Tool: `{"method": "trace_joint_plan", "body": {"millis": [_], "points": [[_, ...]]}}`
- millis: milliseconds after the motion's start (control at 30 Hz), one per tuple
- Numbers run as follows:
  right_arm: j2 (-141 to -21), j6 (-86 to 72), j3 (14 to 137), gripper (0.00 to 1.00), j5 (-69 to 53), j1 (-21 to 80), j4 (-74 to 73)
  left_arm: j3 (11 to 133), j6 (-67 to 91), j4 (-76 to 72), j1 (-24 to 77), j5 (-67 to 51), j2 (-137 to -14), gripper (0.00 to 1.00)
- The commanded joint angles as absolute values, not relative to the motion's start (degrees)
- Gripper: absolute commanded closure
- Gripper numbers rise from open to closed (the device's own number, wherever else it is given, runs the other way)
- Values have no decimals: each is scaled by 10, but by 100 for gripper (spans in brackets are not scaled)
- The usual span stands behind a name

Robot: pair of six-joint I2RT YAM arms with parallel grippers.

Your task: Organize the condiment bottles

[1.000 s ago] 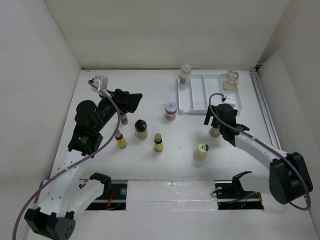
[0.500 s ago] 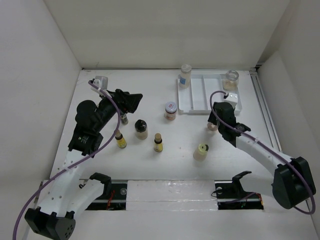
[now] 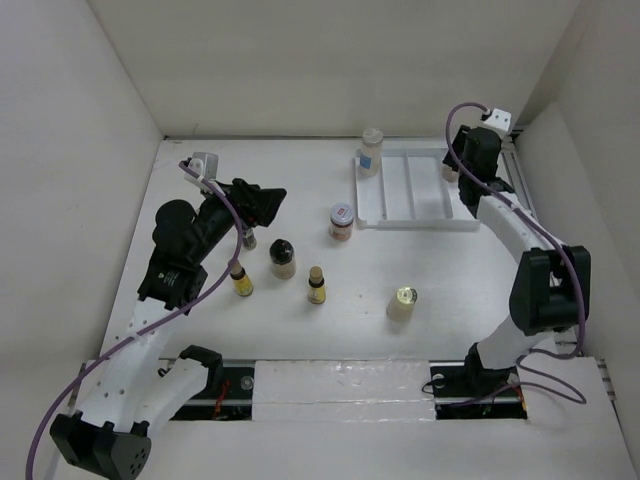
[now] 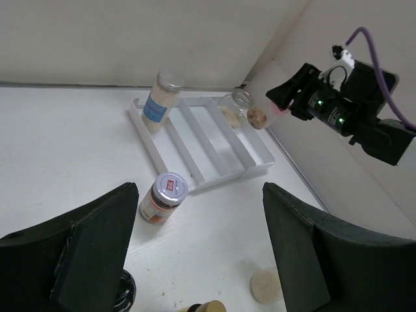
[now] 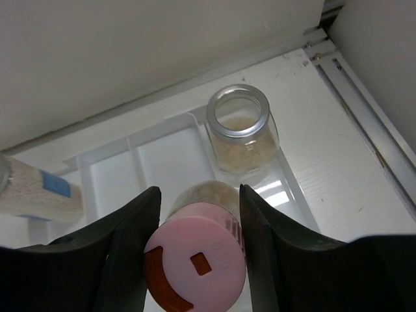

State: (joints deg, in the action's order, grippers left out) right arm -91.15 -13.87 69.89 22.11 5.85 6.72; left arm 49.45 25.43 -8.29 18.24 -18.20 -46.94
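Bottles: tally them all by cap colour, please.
Silver-top bottles: 2
Pink-cap bottle: 1
Red-white-cap bottle: 1
Black-cap bottles: 2
Gold-cap bottle: 1
Pale-yellow-top bottle: 1
Unclear-cap bottle: 1
Total: 9

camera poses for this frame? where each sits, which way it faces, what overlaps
Top external: above and behind the bases, looking down on the table; both arms show.
Left wrist: on the left gripper, facing across to the white tray and right gripper; own fingers at bottom.
Right wrist: looking down past the held pink-capped bottle into the tray's right end; its fingers flank it.
Shared: both wrist views show the open jar.
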Motion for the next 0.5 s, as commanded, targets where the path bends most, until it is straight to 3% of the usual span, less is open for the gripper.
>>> {"method": "trace_joint_plan", "body": {"millis": [0,467], "points": [[-936,-121,731,62,182,28,69,495,251,-106,180,-177,-457,27],[-1076,-145,774,58,71,-60,69,495,251,-112,180,-178,-468,27]]}}
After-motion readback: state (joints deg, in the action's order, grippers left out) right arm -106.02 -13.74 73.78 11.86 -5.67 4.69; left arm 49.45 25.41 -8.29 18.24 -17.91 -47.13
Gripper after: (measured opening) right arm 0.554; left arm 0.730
